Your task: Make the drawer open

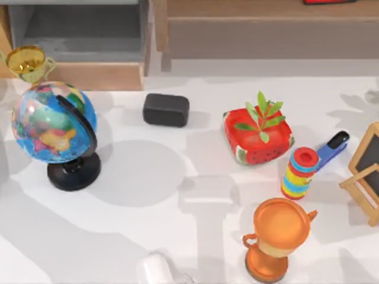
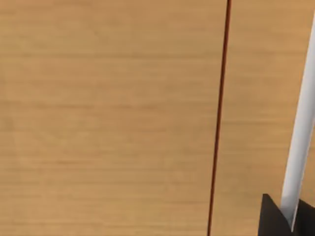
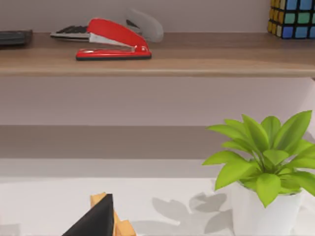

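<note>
The drawer (image 1: 98, 76) sits at the table's back left. Its light tan front panel faces the table, and the grey space behind the panel is an open compartment of the cabinet; the drawer is not yet pulled out. In the left wrist view, tan wood (image 2: 108, 118) with a thin dark seam is very close. A dark part of my left gripper (image 2: 290, 221) shows at the frame's corner, beside a white strip (image 2: 300, 132). The right wrist view faces the long shelf unit (image 3: 157, 61).
A globe (image 1: 53, 124) and a gold cup (image 1: 26, 61) stand just in front of the drawer. Further right are a black box (image 1: 166, 109), a red planter (image 1: 258, 135), a striped cylinder (image 1: 299, 173), an orange trophy (image 1: 273, 239) and a small easel (image 1: 367, 171). The shelf carries a red stapler (image 3: 113, 42).
</note>
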You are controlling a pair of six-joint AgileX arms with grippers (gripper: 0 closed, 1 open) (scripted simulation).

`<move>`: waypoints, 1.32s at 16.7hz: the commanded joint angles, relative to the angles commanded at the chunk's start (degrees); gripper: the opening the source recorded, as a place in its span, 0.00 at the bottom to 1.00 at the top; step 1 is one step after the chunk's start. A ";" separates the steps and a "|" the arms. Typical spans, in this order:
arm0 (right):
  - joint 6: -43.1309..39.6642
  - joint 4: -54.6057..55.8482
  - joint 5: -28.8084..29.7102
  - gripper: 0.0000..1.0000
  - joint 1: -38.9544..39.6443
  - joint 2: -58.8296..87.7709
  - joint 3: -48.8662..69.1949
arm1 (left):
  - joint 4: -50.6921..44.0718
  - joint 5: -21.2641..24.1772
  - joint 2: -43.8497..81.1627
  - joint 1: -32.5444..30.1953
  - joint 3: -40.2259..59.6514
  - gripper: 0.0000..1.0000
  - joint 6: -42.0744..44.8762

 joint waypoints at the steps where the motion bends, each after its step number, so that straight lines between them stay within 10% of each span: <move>1: 0.00 0.00 0.00 1.00 0.00 0.00 0.00 | 0.00 0.00 0.00 0.00 0.00 0.00 0.00; 22: 0.00 0.00 0.00 1.00 0.00 0.00 0.00 | 11.96 6.42 -9.61 7.47 -23.67 0.00 0.17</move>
